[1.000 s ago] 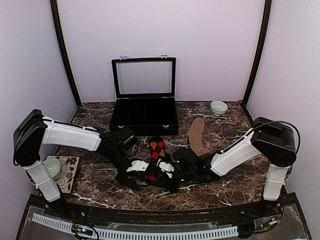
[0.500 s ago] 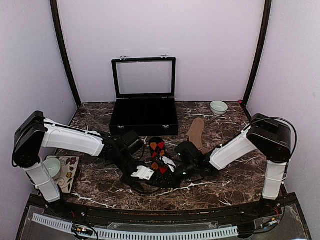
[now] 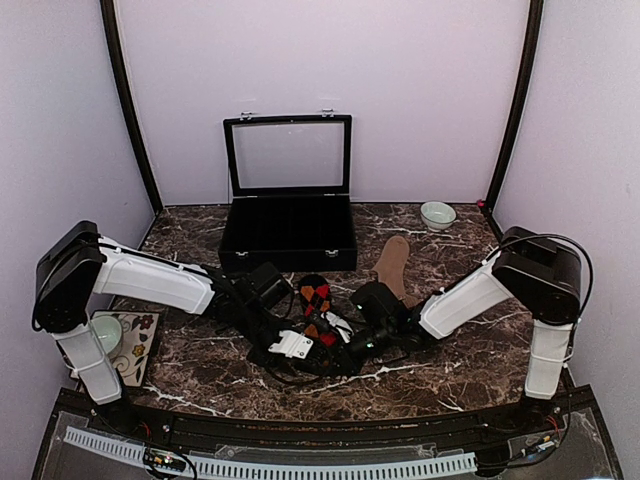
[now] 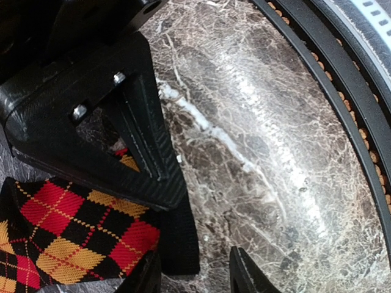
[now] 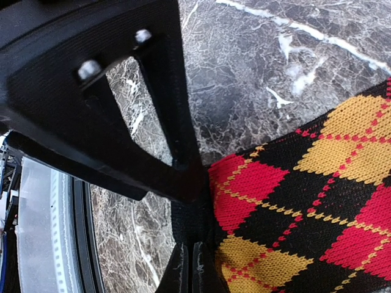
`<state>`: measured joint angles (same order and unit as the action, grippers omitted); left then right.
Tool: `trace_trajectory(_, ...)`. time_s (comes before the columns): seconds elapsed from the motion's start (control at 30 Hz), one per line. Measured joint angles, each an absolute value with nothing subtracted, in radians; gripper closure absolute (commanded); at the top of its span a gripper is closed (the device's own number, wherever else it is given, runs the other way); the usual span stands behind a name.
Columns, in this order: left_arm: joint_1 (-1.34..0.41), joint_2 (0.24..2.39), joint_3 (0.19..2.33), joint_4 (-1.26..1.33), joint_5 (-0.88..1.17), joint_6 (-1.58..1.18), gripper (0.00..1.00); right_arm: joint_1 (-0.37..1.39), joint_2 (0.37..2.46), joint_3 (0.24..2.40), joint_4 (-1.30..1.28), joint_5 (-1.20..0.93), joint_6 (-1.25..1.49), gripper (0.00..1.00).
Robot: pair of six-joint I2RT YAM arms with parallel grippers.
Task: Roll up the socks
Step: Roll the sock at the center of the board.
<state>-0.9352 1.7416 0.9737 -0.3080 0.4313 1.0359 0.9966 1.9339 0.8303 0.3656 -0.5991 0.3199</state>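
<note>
**Limp argyle sock flat at mid-table, a gripper on either side of its near end**

The argyle sock (image 3: 316, 298) looks like light, floppy knit, likely to bunch and slide on the marble table (image 3: 200, 372), so its black end band (image 4: 178, 241) seems the best hold. The left gripper (image 4: 165, 235) stands open with that band between its fingers. The right gripper (image 5: 190, 223) straddles the sock's edge, but I cannot tell whether it pinches. The table's front edge is close. There is freer room toward the black case (image 3: 288, 240), and a brown sock (image 3: 393, 268) lies near.

A dark veined marble desk (image 3: 200, 375) is enclosed by plain lilac walls (image 3: 400, 80), edged with black corner posts (image 3: 130, 110).
</note>
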Motion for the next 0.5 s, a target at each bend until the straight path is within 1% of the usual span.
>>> trace_trajectory(0.13, -0.935, 1.757, 0.973, -0.296, 0.422, 1.036, 0.66, 0.994, 1.936, 0.83, 0.366, -0.606, 0.325, 1.0)
trace_trajectory(0.27, -0.936, 1.766, 0.968, -0.281, 0.417, 1.036, 0.67, 0.994, 1.936, 0.83, 0.366, -0.607, 0.331, 1.0)
trace_trajectory(0.33, -0.936, 1.766, 0.956, -0.274, 0.41, 1.039, 0.72, 0.993, 1.937, 0.831, 0.366, -0.61, 0.332, 1.0)
trace_trajectory(0.37, -0.936, 1.766, 0.95, -0.27, 0.408, 1.04, 0.8, 0.992, 1.937, 0.831, 0.366, -0.611, 0.332, 1.0)
trace_trajectory(0.4, -0.936, 1.766, 0.947, -0.265, 0.408, 1.042, 0.84, 0.992, 1.937, 0.831, 0.366, -0.611, 0.333, 1.0)
trace_trajectory(0.43, -0.936, 1.766, 0.945, -0.26, 0.406, 1.042, 0.86, 0.992, 1.937, 0.831, 0.366, -0.612, 0.333, 0.98)
trace_trajectory(0.5, -0.938, 1.766, 0.942, -0.249, 0.402, 1.043, 0.89, 0.992, 1.937, 0.83, 0.369, -0.611, 0.335, 0.9)
